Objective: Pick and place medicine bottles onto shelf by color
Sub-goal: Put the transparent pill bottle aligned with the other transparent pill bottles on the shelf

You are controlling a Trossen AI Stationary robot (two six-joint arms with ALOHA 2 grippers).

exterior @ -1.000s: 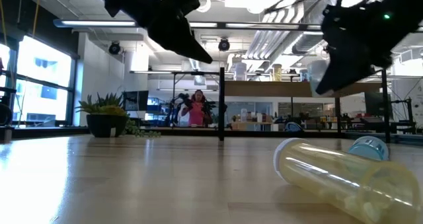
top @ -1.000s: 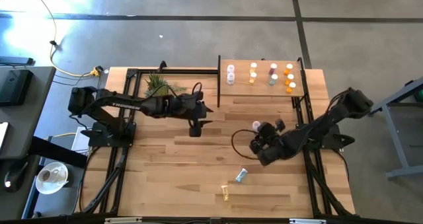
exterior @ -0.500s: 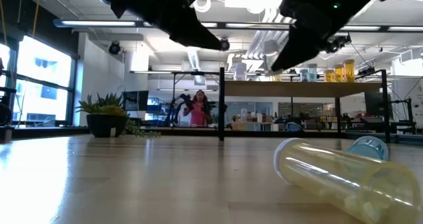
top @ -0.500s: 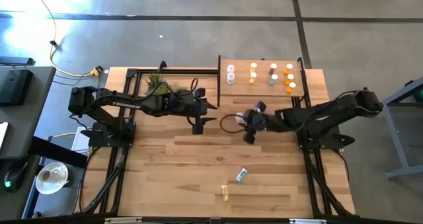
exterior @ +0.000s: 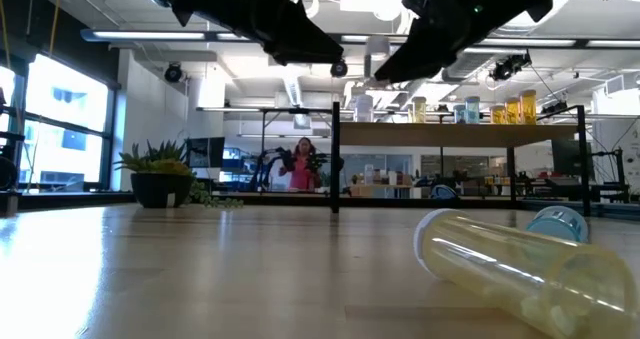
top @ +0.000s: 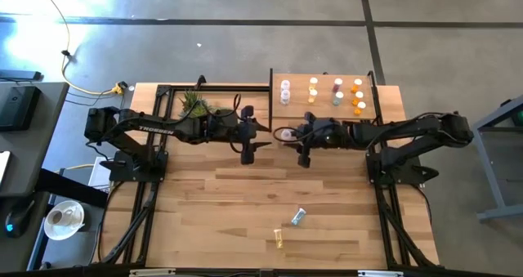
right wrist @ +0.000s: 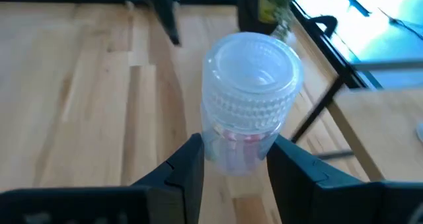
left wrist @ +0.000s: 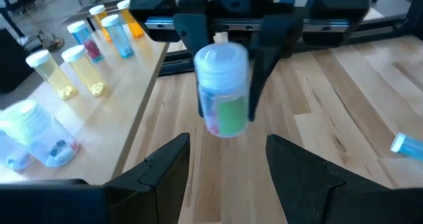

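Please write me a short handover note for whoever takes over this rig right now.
Right gripper: shut on a clear bottle with a white cap, held in the air mid-table, beside the shelf.
Left gripper: open, empty, facing that bottle from close by; it looks like a handover is coming.
Done: nine bottles stand on the shelf in four columns.
Left: the held bottle, plus a blue-capped bottle and a yellow bottle lying on the table's near side.
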